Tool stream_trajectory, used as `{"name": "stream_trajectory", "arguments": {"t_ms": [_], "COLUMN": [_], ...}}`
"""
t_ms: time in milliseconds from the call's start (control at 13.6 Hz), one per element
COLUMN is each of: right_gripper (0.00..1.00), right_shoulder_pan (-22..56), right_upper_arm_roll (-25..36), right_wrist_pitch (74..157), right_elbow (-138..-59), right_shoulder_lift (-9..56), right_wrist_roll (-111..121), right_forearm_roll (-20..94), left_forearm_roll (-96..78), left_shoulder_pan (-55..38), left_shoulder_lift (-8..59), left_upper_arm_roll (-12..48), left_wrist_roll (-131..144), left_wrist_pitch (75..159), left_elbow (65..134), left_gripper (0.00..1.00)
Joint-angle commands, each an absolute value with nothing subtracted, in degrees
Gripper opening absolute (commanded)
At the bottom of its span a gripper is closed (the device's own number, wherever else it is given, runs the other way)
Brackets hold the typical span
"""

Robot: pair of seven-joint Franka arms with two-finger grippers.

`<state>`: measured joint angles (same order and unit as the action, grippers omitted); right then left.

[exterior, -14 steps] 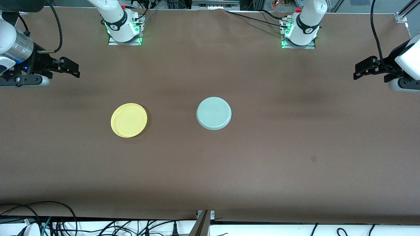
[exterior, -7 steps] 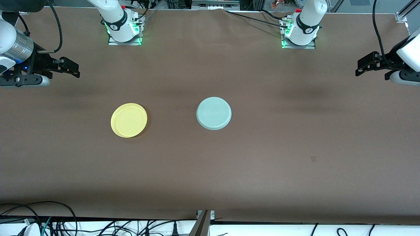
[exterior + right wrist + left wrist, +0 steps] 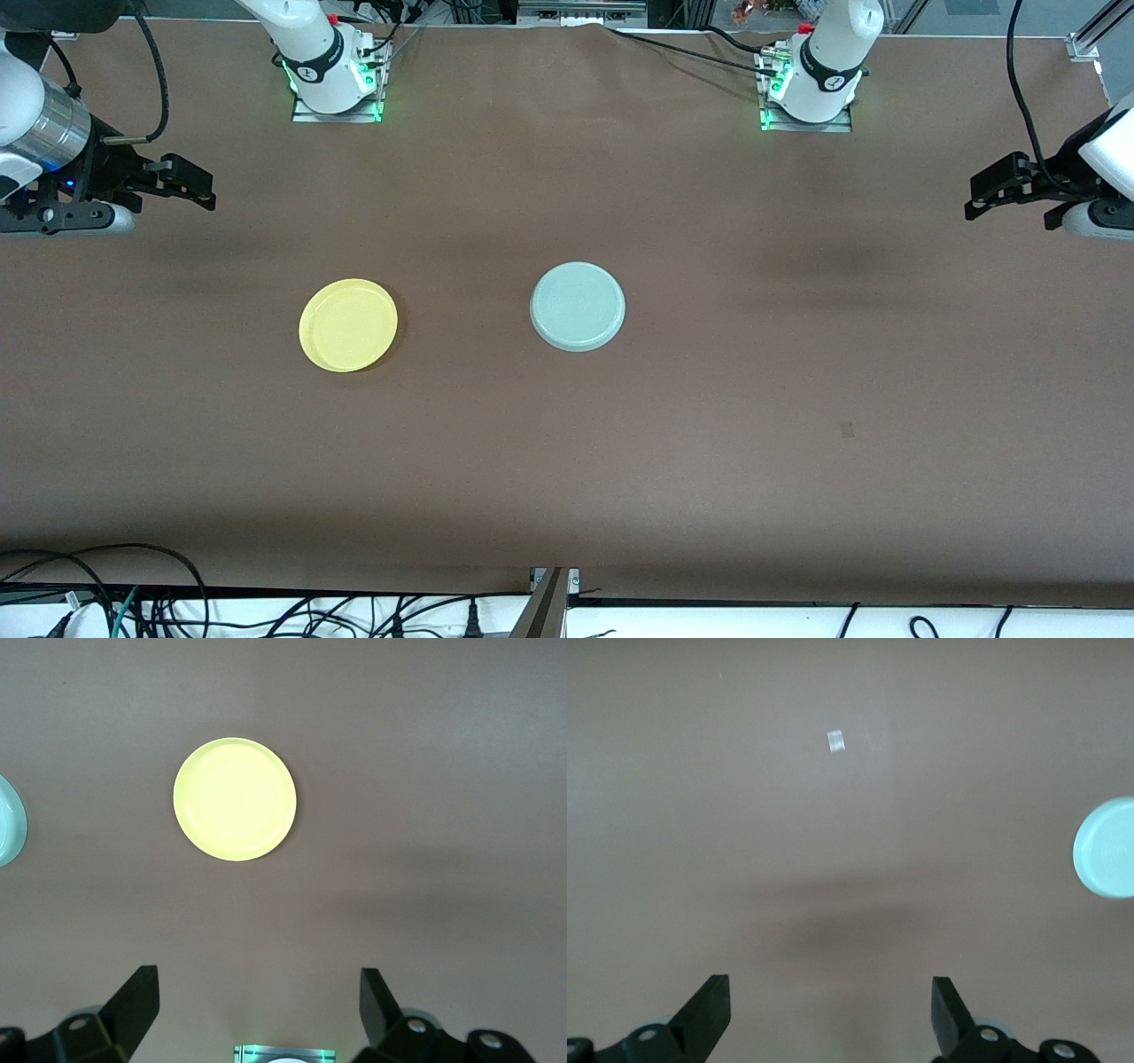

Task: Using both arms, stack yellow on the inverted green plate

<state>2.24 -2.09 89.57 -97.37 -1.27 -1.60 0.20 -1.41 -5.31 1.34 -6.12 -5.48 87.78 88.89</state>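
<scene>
Plates [image 3: 348, 325] [image 3: 578, 307] apart, mid-table.

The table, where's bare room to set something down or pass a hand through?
Bare brown cloth lies between the yellow plate and the green plate, across the whole strip nearer the front camera, and from the green plate toward the left arm's end. Nowhere is crowded; the left end effector and right end effector wait open over the table's ends.

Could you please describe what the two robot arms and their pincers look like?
Both arms are white and jointed, on bases lit green, with black cables looped along them. The right arm has a silver wrist band with a blue light. The right pincer and left pincer are black, each with two wedge-shaped fingers and round silver screws at the roots.
</scene>
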Motion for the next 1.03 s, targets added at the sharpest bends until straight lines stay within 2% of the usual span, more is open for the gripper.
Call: {"name": "stream_trajectory", "arguments": {"t_ms": [0,221,516,959], "right_gripper": [1.0,1.0,1.0,1.0], "right_shoulder_pan": [2.11,2.02,2.02,2.02], "right_upper_arm_roll": [-2.2,-2.2,-2.2,-2.2], "right_wrist_pitch": [88.86,88.86,88.86,88.86], "right_elbow": [-97.12,-97.12,-97.12,-97.12], "right_shoulder_lift": [-1.67,-1.67,-1.67,-1.67], "right_wrist_roll": [-1.32,-1.32,-1.32,-1.32], "right_forearm_roll": [0.7,0.7,0.7,0.7], "left_forearm_roll": [-2.54,-4.56,-5.01,-4.92], "left_shoulder_pan": [-3.96,-1.85,-1.67,-1.14], "left_shoulder_lift": [2.19,4.47,7.02,7.12], "left_upper_arm_roll": [-5.89,-5.98,-5.89,-6.06], "left_wrist_roll": [-5.71,-5.1,-5.27,-5.1], "left_wrist_pitch": [88.77,88.77,88.86,88.86], "left_elbow": [88.16,83.51,82.71,81.83], "left_gripper": [1.0,1.0,1.0,1.0]}}
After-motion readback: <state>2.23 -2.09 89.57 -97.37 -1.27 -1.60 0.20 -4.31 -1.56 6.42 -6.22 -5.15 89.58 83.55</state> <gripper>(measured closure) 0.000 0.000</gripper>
